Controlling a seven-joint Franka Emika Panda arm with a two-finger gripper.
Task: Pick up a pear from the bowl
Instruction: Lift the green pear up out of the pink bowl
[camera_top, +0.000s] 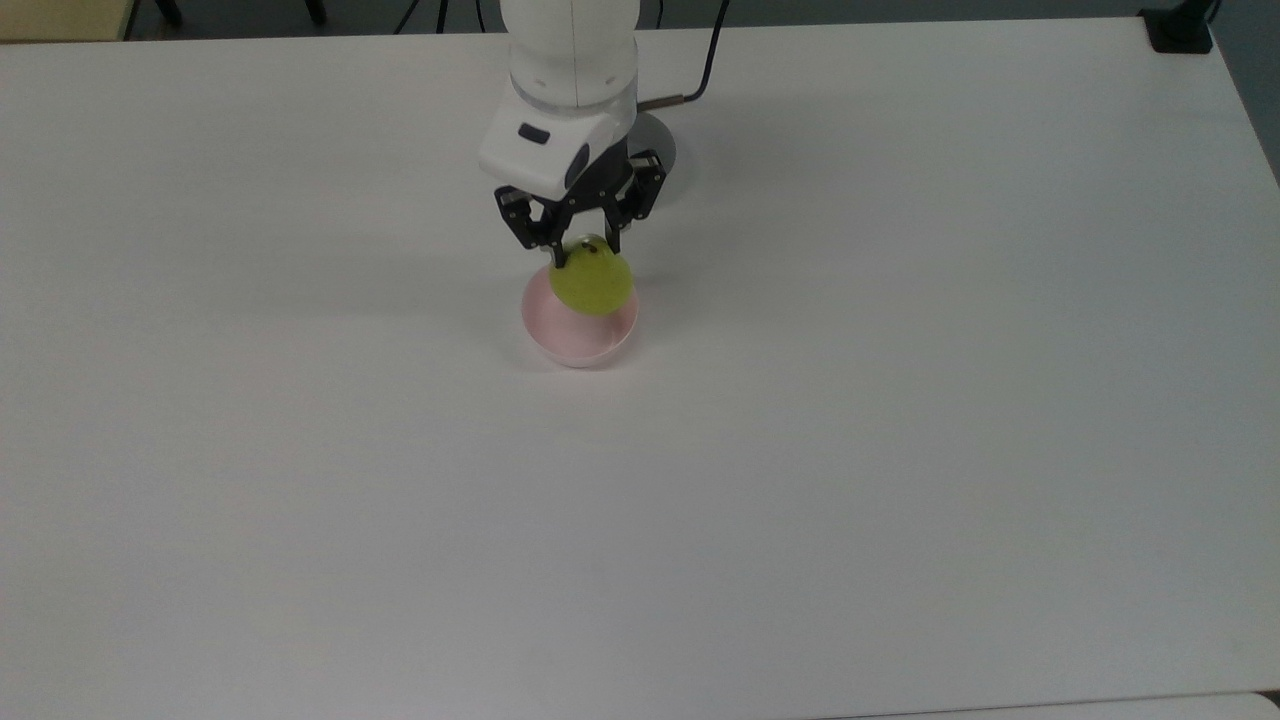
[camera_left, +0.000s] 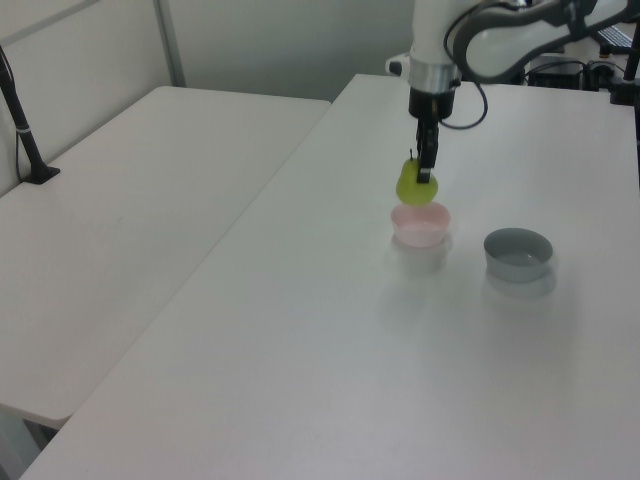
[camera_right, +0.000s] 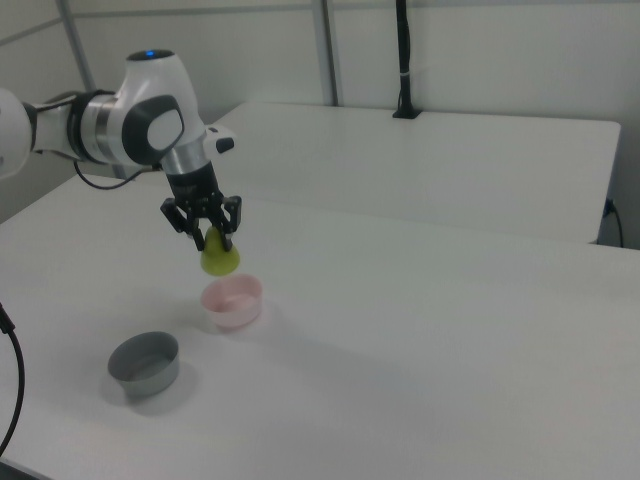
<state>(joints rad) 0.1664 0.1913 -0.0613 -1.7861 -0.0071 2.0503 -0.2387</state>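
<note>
The yellow-green pear (camera_top: 592, 281) (camera_left: 415, 187) (camera_right: 220, 260) hangs in the air just above the pale pink bowl (camera_top: 580, 337) (camera_left: 421, 225) (camera_right: 233, 301), clear of its rim. My gripper (camera_top: 583, 252) (camera_left: 423, 176) (camera_right: 214, 240) points straight down and is shut on the pear's narrow upper part, with the black fingers on either side of it. The bowl stands on the white table with nothing in it.
A grey straight-sided bowl (camera_left: 518, 253) (camera_right: 145, 362) stands beside the pink one, at the left view's right. The grey bowl sits behind the pink one in the top view. A second white table (camera_left: 120, 230) adjoins at the left view's left.
</note>
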